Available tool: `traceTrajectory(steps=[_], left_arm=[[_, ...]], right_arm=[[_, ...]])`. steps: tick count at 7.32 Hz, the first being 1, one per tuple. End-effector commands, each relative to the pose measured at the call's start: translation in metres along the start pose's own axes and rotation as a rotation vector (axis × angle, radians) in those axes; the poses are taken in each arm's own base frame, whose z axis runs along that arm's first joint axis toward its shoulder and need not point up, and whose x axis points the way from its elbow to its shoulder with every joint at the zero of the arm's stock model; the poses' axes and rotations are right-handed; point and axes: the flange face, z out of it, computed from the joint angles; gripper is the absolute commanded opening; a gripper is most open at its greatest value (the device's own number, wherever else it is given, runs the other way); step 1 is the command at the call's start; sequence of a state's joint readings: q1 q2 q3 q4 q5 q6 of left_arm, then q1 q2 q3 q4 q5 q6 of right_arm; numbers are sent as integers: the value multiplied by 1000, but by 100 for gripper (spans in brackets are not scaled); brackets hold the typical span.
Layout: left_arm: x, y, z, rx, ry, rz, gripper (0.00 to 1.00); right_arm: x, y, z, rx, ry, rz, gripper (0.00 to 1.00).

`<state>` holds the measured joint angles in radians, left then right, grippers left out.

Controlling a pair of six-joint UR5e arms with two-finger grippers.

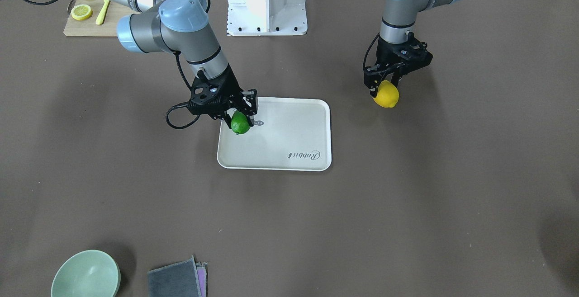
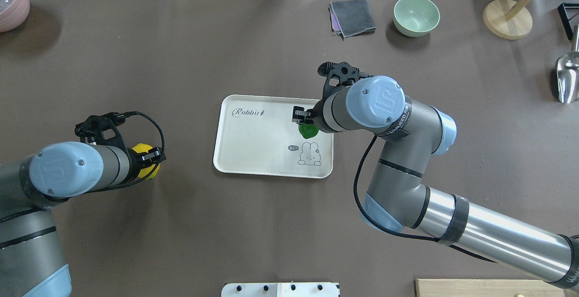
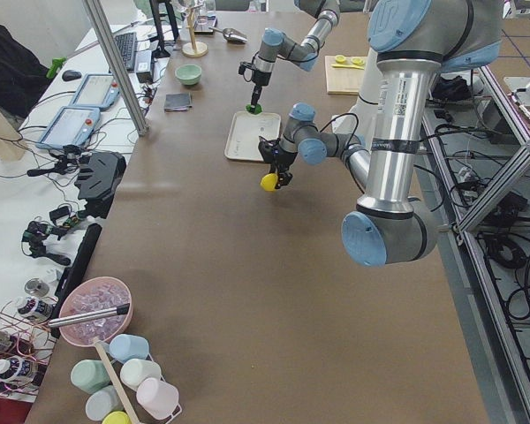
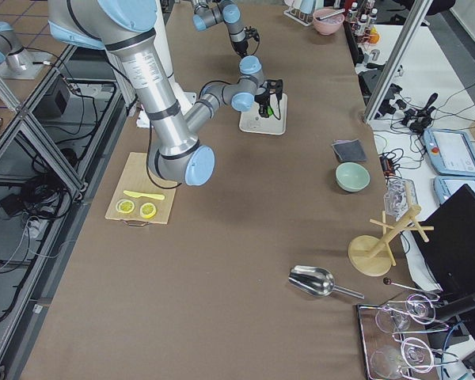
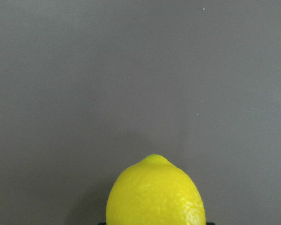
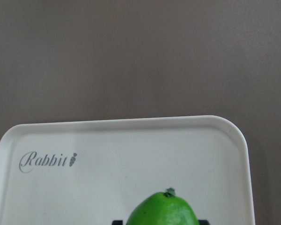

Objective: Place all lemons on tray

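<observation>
Grip check: my right gripper (image 1: 235, 115) is clamping the green lemon (image 1: 240, 124) over the tray (image 1: 294, 127); my left gripper (image 1: 384, 83) is clamping the yellow lemon (image 1: 386, 95) well off it. Glossy, firm, likely slippery, so I'm favouring mid-belly pinches.

Bright, even light; soft shadows; all views sharp
</observation>
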<state>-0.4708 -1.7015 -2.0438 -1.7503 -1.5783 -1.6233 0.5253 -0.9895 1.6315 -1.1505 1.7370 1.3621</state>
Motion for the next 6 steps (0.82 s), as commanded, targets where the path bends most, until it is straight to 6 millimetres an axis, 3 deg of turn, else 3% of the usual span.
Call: traceTrajectory(steps=[1, 3, 4, 5, 6], left_arm=[[39, -18, -28, 6, 75, 3, 0], [111, -14, -57, 3, 119, -3, 0], [130, -10, -62, -2, 136, -1, 0], [146, -8, -55, -3, 133, -1, 0], [161, -8, -39, 3, 118, -1, 0]], right_arm=[[0, 4, 19, -8, 29, 1, 0], [5, 1, 39, 4, 72, 4, 0], [6, 1, 42, 1, 78, 8, 34], [5, 0, 43, 2, 77, 15, 99], [-2, -6, 36, 7, 61, 32, 100]])
